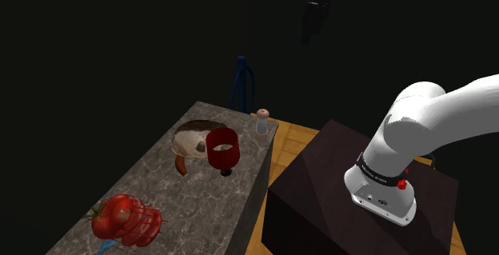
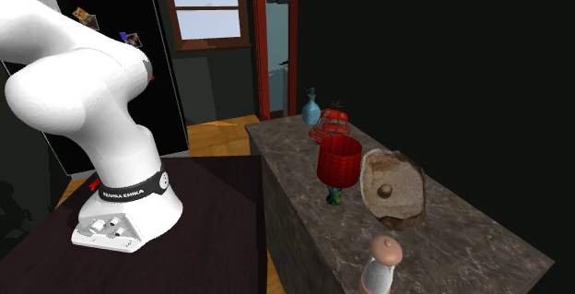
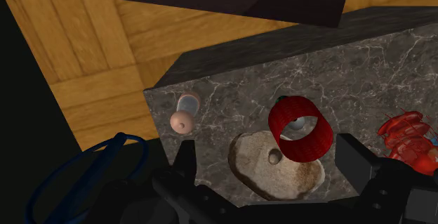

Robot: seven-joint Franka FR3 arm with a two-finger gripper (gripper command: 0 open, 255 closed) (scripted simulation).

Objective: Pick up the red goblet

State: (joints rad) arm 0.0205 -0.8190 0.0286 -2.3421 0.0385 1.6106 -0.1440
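Standing by the long grey marble surface (image 1: 216, 205), I start at the shoulder view's left end, where a red sliced tomato (image 1: 124, 217) lies on the stone. In the second exterior view a small blue bottle-shaped vase (image 2: 312, 111) stands just beside that tomato (image 2: 334, 117).

Further along sits a shallow brown-and-white rough bowl (image 1: 192, 137). The red goblet (image 1: 222, 149) stands upright at the bowl's four o'clock, close against its rim and near the surface's edge that faces the robot. Its wide red cup rests on a short dark stem and foot. In the second exterior view the goblet (image 2: 338, 161) stands at the bowl's (image 2: 392, 188) ten o'clock.

At the goblet's one o'clock in the shoulder view, near the surface's far corner, a small pale shaker with a pinkish cap (image 1: 262, 122) stands upright. A dark blue thin frame (image 1: 242, 81) rises behind it at eleven o'clock.

At the goblet's four o'clock is the dark box stand (image 1: 320, 189) on a wooden plank floor (image 1: 292, 145), carrying the white arm (image 1: 416, 133).

From the wrist view, the black gripper (image 3: 270, 170) hangs high above the surface with its fingers (image 3: 184, 161) spread wide apart, holding nothing. The goblet (image 3: 300, 128) shows between them far below, untouched, beside the bowl (image 3: 263, 152).
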